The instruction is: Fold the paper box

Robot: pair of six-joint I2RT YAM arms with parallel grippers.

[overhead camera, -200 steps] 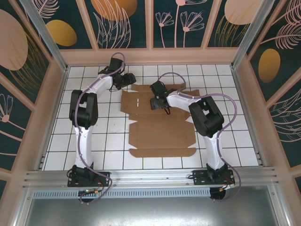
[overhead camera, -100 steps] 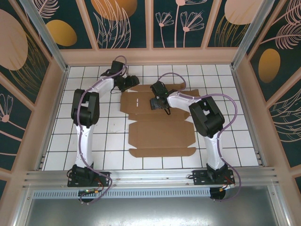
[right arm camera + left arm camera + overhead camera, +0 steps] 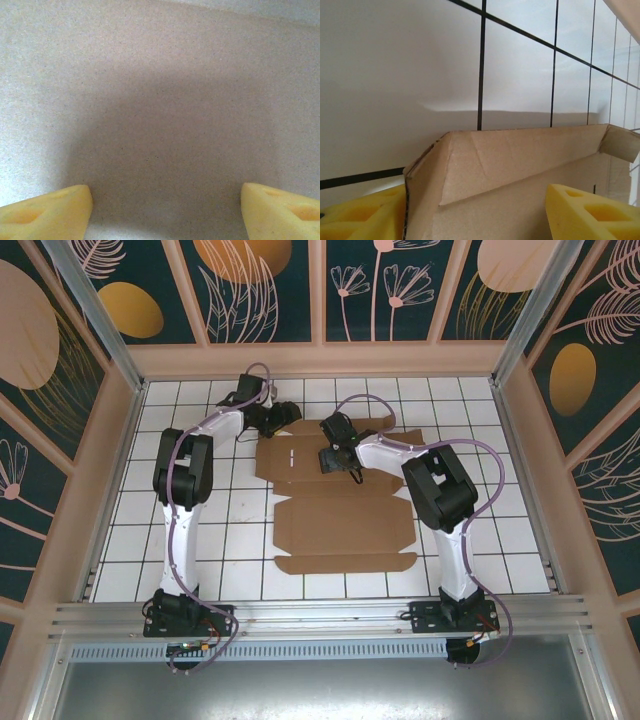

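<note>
Left gripper [image 3: 283, 416] shifted right, now at far-left flap of flat brown corrugated cardboard paper box [image 3: 340, 525], mid white tiled table [image 3: 470, 530]; right gripper [image 3: 330, 458] over far panel.
Left wrist: jaws wide, straddling raised flap [image 3: 520, 150].
Right wrist: yellow fingers [image 3: 45, 207] spread wide over cardboard.

The plain brown corrugated cardboard sheet [image 3: 345, 525], die-cut with flaps and notches, lay spread nearly flat on the white tiled table [image 3: 230, 540], its far-left flap [image 3: 520, 160] creased and standing up!

The right tool [image 3: 165, 212] hangs with yellow fingertips [image 3: 47, 207] spread wide above the flat, shadowed brown face of the paper box [image 3: 160, 90].
</note>
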